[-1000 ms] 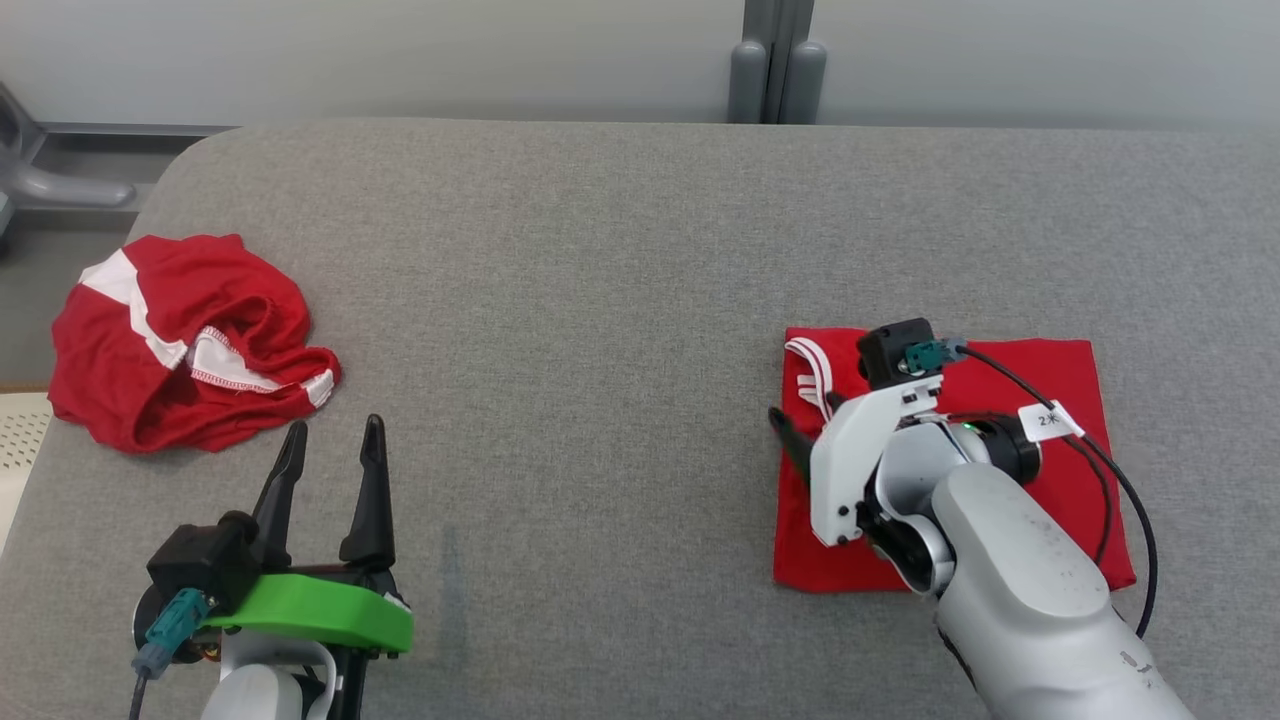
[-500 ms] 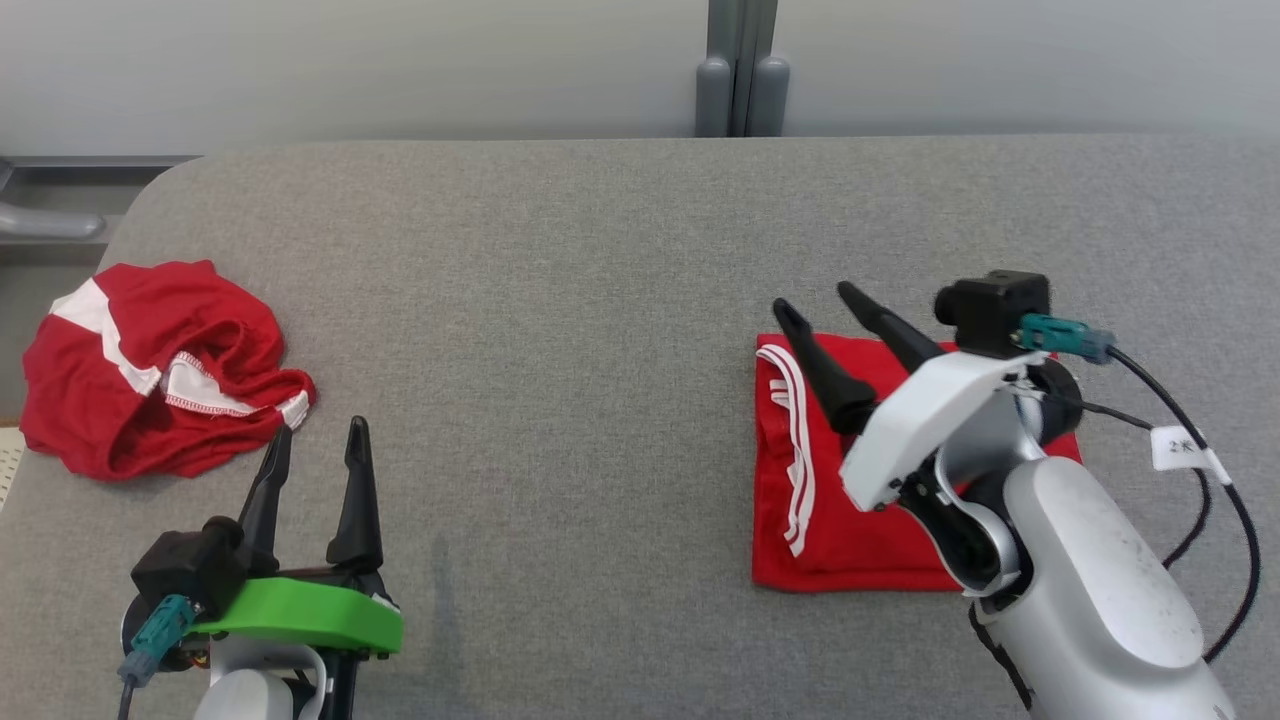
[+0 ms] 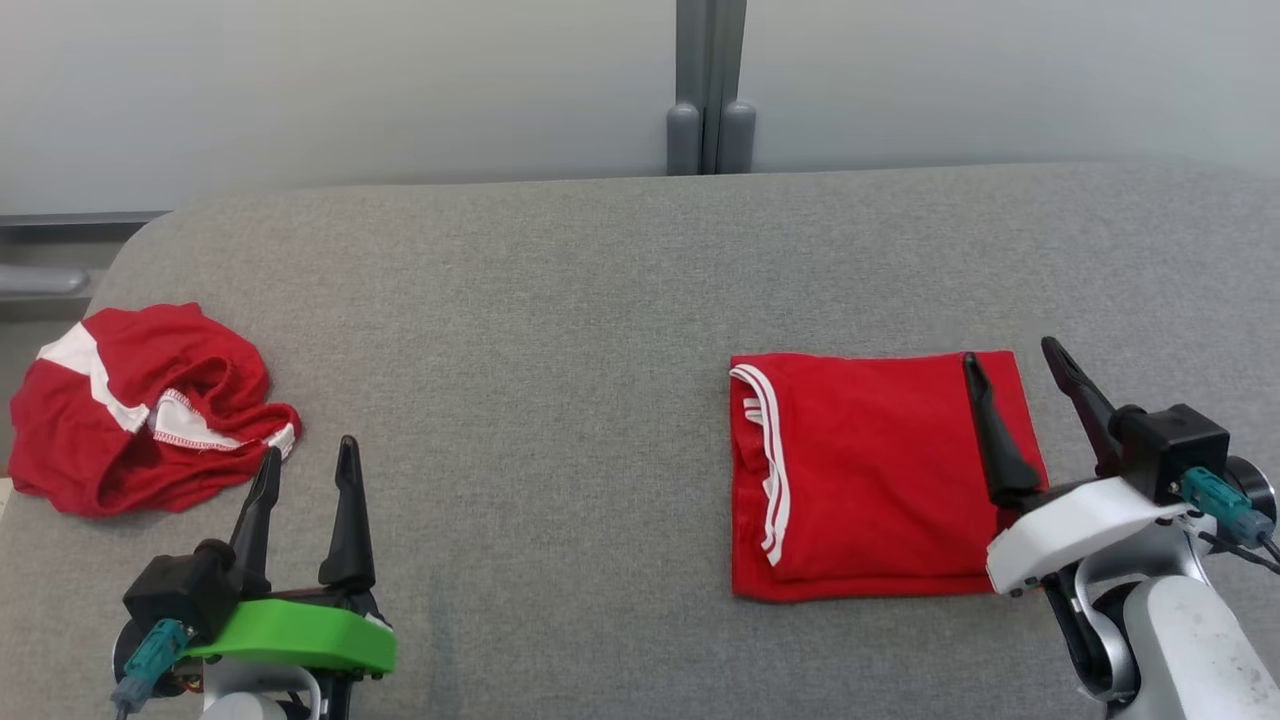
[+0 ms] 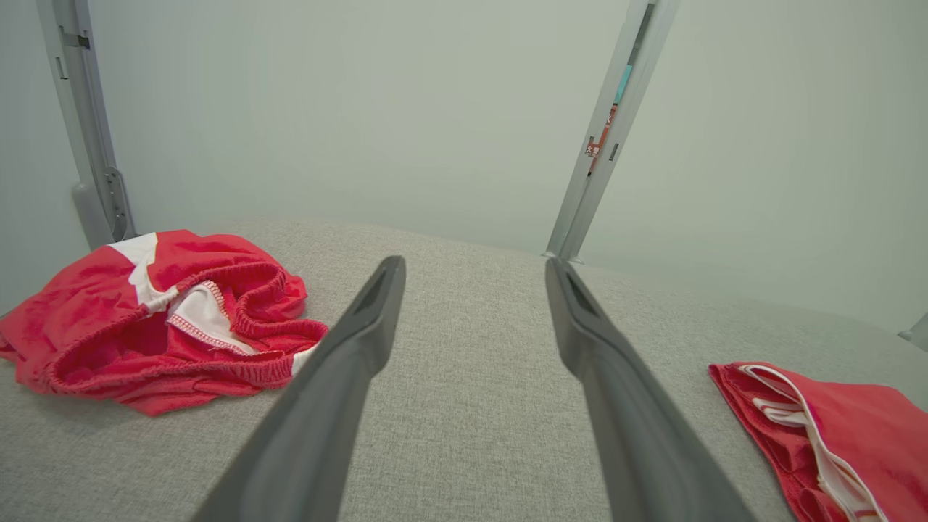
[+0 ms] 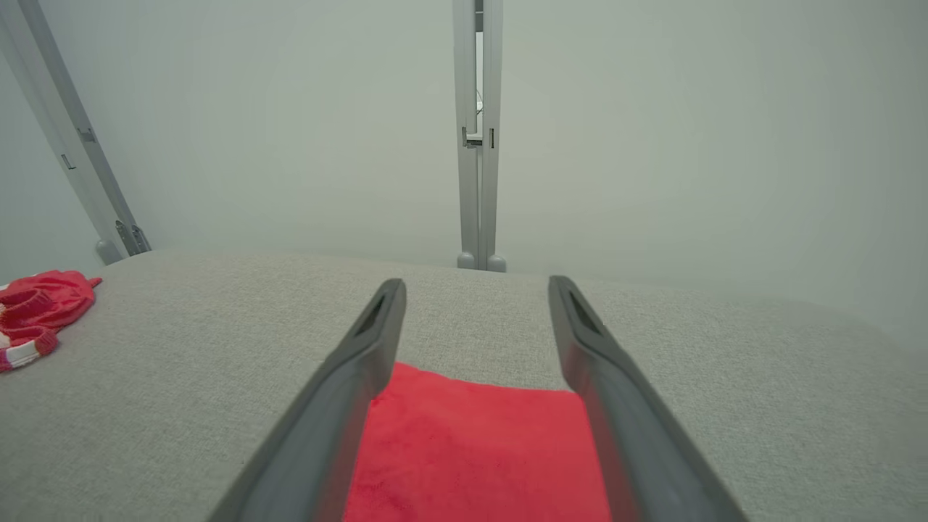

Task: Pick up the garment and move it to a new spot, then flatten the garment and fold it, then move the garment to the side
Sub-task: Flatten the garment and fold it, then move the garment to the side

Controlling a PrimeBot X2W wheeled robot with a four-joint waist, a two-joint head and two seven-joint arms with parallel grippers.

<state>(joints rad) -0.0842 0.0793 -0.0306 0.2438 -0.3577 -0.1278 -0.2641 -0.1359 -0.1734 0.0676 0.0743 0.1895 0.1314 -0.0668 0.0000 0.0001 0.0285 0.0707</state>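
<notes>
The folded garment (image 3: 870,475) lay flat at the table's (image 3: 560,300) right, seemingly done, so the right gripper (image 3: 1008,352) hung spread and empty.

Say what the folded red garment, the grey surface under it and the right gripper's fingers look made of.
The folded red garment: soft matte knit, likely jersey; white piped trim. The grey surface: woven upholstery fabric, visible weave. The fingers of the right gripper: dark, matte, smooth, probably moulded plastic or rubber.

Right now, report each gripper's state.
Left gripper: open, holding nothing.
Right gripper: open, holding nothing.
</notes>
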